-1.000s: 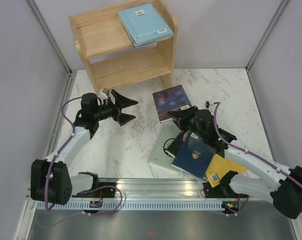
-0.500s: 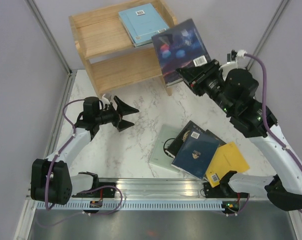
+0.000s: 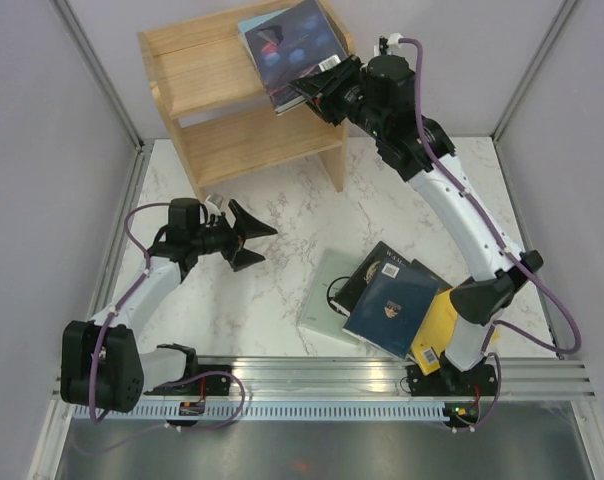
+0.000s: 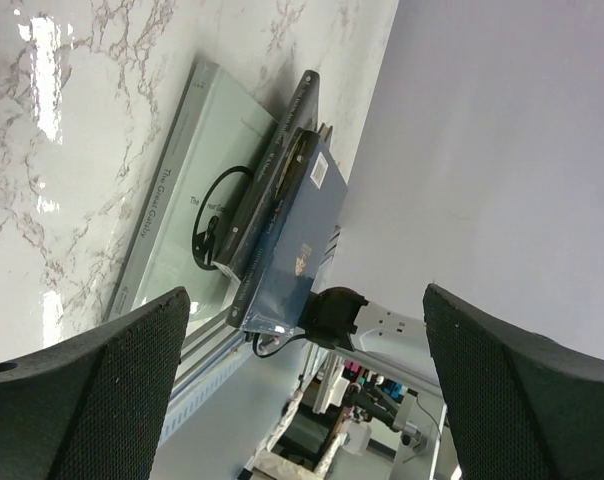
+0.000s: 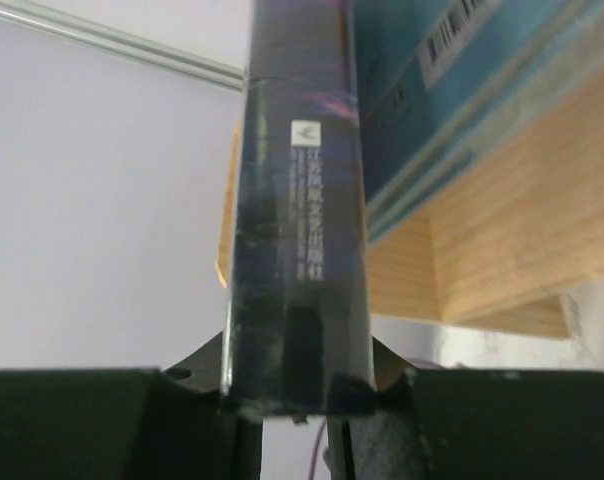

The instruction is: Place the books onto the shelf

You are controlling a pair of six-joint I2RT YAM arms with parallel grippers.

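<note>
Dark purple book [image 3: 300, 45] is tilted over the top of the shelf [image 3: 197, 70], just above the teal book [image 5: 432, 80] lying there. It's a thick, stiff hardcover, so prob. fairly heavy, and the glossy cover could slip if pinched at a corner. Right gripper [image 3: 319, 88] is clamped on its spine edge; wrist cam shows the spine upright between the jaws, which looks secure. Left gripper [image 3: 250, 235] hangs wide open over the table, holding nothing. The other books sit in a loose pile [image 3: 392, 300] near the right arm's base — I'd take those by an overhanging edge.
</note>
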